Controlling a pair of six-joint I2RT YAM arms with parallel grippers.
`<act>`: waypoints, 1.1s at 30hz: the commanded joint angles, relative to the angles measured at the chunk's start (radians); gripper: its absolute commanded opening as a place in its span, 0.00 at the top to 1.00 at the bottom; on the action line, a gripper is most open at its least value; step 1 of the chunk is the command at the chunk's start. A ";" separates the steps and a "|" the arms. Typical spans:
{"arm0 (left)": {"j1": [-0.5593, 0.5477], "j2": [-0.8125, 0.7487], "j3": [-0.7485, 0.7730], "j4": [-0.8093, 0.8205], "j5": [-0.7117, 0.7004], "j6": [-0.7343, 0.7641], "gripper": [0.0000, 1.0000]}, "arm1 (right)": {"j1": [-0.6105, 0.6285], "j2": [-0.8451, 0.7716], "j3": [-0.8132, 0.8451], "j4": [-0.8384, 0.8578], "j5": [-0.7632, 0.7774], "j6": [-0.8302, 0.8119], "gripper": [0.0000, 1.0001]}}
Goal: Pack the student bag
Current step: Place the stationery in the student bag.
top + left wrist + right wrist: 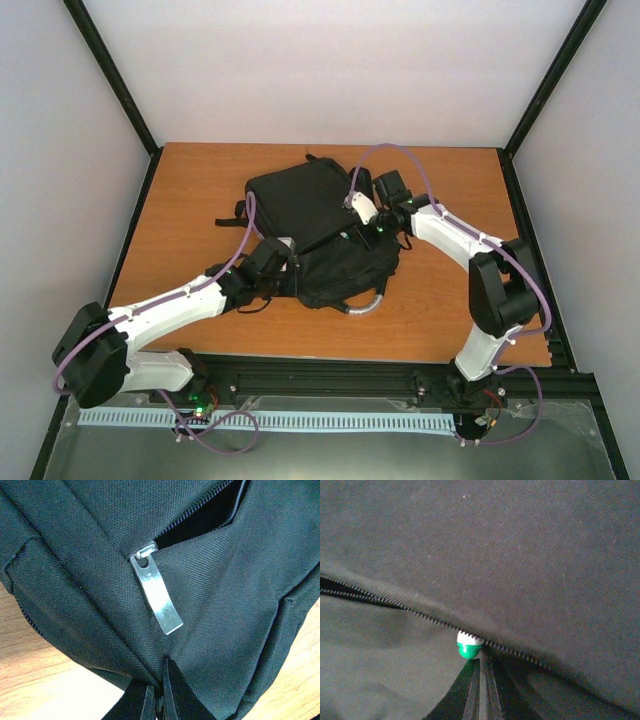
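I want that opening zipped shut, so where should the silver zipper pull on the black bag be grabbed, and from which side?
Grip the free lower end of the zipper pull, away from the slider. It is a thin strip lying flat against the student bag, so it is probably best to come in square to the fabric and pinch its two long edges.

Right wrist view. Black fabric of the student bag (510, 550) fills the frame. A zipper (395, 605) runs from mid-left to lower right. A small white-and-green rounded object (469, 646), possibly a pen end, sits at the zipper line, just above the closed right gripper (481, 666).
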 commanded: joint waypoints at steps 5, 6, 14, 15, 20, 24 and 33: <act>-0.006 -0.027 0.012 -0.005 -0.016 0.024 0.99 | 0.004 0.083 0.088 0.047 -0.075 0.030 0.96; -0.006 -0.027 0.013 -0.007 -0.016 0.024 0.99 | 0.004 0.090 0.094 0.052 -0.086 0.035 0.96; -0.006 -0.029 0.009 -0.007 -0.020 0.017 0.99 | 0.004 0.049 0.049 0.097 -0.062 0.026 0.81; -0.006 -0.029 0.010 -0.008 -0.022 0.020 0.99 | 0.005 0.039 0.053 0.068 -0.076 -0.025 0.77; -0.006 -0.017 0.027 -0.025 -0.033 0.037 0.99 | 0.008 -0.021 0.066 -0.077 0.031 -0.289 0.72; -0.006 -0.016 0.032 -0.026 -0.033 0.040 0.99 | 0.008 -0.098 0.013 -0.030 0.165 -0.353 0.69; -0.006 -0.017 0.051 -0.049 -0.038 0.052 0.99 | 0.058 -0.080 -0.055 0.117 0.322 -0.478 0.53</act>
